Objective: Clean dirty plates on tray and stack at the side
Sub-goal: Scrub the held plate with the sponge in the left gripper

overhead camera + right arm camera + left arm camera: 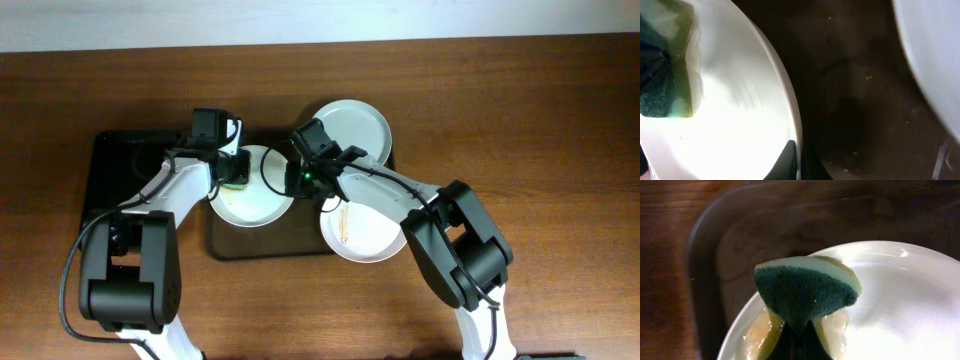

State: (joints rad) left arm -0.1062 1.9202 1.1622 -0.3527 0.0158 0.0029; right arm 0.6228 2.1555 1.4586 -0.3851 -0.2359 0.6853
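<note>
Three white plates lie on the brown tray [285,238]. The left plate [255,205] is the one being handled. My left gripper [236,170] is shut on a green and yellow sponge [805,292], pressed on that plate's wet left part [900,305]. My right gripper [301,178] is shut on the same plate's right rim [792,125], with one dark finger [789,159] showing inside the rim. A second plate [352,125] lies at the tray's back. A third plate [365,232] with orange-brown smears lies at the front right.
A smaller black tray [120,165] stands left of the brown tray, under my left arm. The brown tray's dark floor [855,100] shows between the held plate and another plate's edge [935,60]. Bare wooden table [560,120] surrounds both trays.
</note>
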